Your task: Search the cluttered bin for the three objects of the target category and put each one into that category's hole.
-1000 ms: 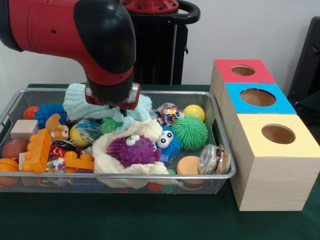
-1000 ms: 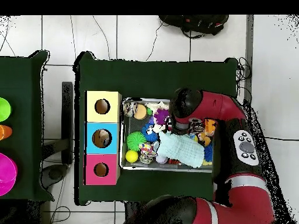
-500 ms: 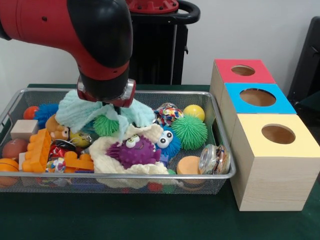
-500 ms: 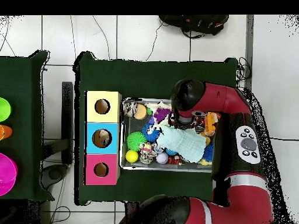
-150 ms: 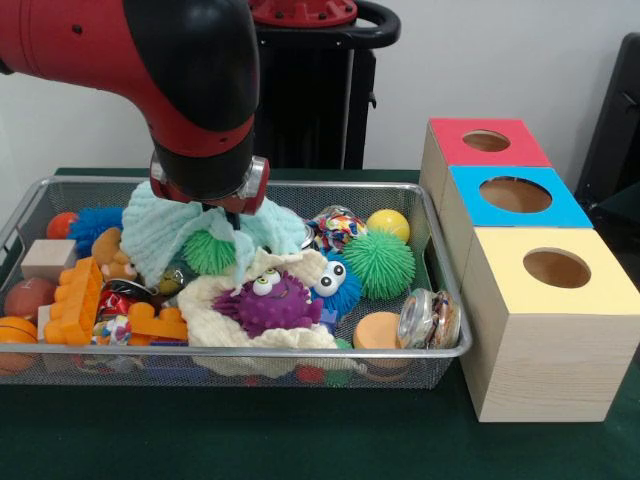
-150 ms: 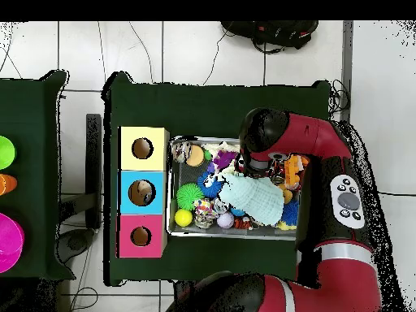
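Gripper closed on cloth; mint cloth drapes under it mid-bin, soft, light, floppy, best pinched at a bunched fold

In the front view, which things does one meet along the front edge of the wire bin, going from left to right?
Orange ball → orange block toy → purple googly-eyed toy → orange disc → clear jar → yellow-topped box.
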### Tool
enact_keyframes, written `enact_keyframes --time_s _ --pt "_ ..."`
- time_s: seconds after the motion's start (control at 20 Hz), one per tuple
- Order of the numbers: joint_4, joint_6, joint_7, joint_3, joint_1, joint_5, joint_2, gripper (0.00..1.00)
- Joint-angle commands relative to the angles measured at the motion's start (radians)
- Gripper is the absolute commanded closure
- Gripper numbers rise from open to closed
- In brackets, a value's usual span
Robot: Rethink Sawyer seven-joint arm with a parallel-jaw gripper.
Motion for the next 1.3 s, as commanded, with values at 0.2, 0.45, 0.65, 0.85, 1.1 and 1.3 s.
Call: enact_keyframes --time_s 0.2,0.45,0.65,0.85,1.1,1.3 --pt "0.119 -0.015 0.192 -0.014 0.023 0.064 -0.05 1.0" --pt "0.226 -0.096 0.375 -0.055 0.117 0.144 -0.096 1.0" --pt "0.206 -0.06 0.416 -0.087 0.156 0.199 -0.09 1.0" --pt "0.219 -0.076 0.465 -0.114 0.195 0.245 -0.085 1.0" --pt "0.316 -0.203 0.575 -0.146 0.273 0.314 -0.104 1.0" --pt "0.339 -0.246 0.51 -0.144 0.265 0.316 -0.105 1.0"
